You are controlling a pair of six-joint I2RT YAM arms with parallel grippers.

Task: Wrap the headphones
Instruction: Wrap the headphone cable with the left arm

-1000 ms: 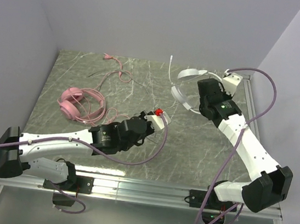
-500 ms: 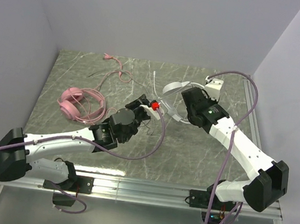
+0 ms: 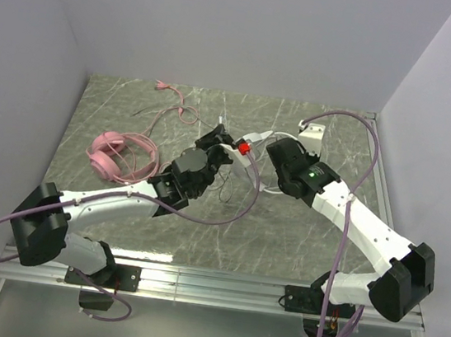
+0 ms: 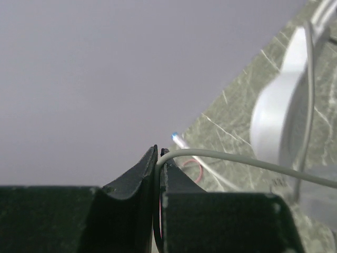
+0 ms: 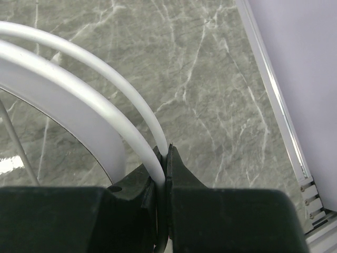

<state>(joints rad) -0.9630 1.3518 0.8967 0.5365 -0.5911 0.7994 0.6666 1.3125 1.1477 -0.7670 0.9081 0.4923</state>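
Left gripper [image 4: 159, 158] tight on cord [image 4: 237, 159], right gripper [image 5: 164, 153] tight on headband [image 5: 79, 103], now closer together.

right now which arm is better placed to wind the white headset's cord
Left. The left gripper is shut on the thin cord that runs to the white headset, so it can probably lead the wrap. The right gripper is shut on the headband and looks better suited as the holder.

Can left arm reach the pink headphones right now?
Probably not yet: the pink headphones lie uncovered close to that arm, but the left gripper is shut on the thin cord and must release first.
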